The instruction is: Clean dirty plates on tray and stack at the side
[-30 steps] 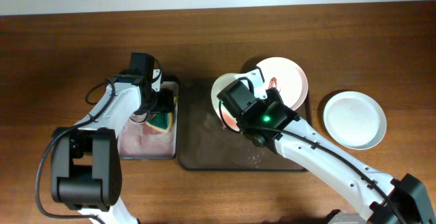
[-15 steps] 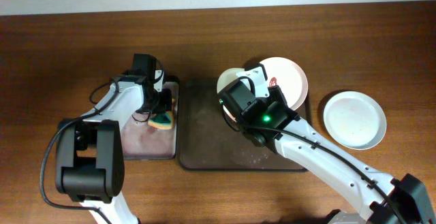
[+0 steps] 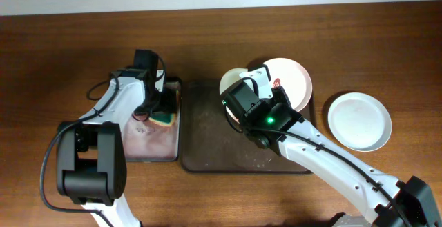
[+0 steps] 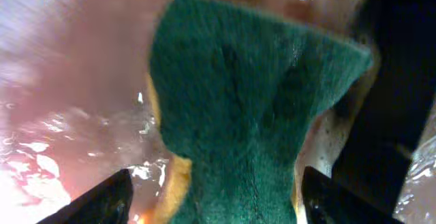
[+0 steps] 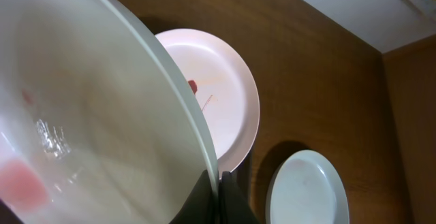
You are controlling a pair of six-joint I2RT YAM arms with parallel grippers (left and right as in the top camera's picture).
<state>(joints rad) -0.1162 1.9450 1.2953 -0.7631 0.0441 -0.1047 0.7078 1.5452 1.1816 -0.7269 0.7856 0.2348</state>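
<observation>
- Judged the held plate (image 3: 231,83) stiff, fairly light and breakable; saw a wet film and a pink smear on its face, so probably slippery too.
- Best taken by the rim, as done here: had the right hand (image 5: 219,185) clamped narrow on the lower edge, one finger on each side of the lip.
- Carried that plate steeply tilted above the far part of the tray (image 3: 207,144), partly overlapping the smeared plate (image 3: 293,82) that lay flat in the tray's far right corner.
- Noted the clean plate (image 3: 359,121) alone on the tabletop (image 3: 69,47), just right of the tray.
- Had the right arm stretched from the near right corner diagonally across the tray.
- Had the left arm bent over the small black tray (image 3: 145,144), with the left hand (image 4: 218,197) pointed down into its pinkish inside.
- Found that hand open about the sponge (image 4: 252,115), green face up and yellow beneath; saw no real grip yet.
- Judged the sponge soft, soaked and easily squashed.
</observation>
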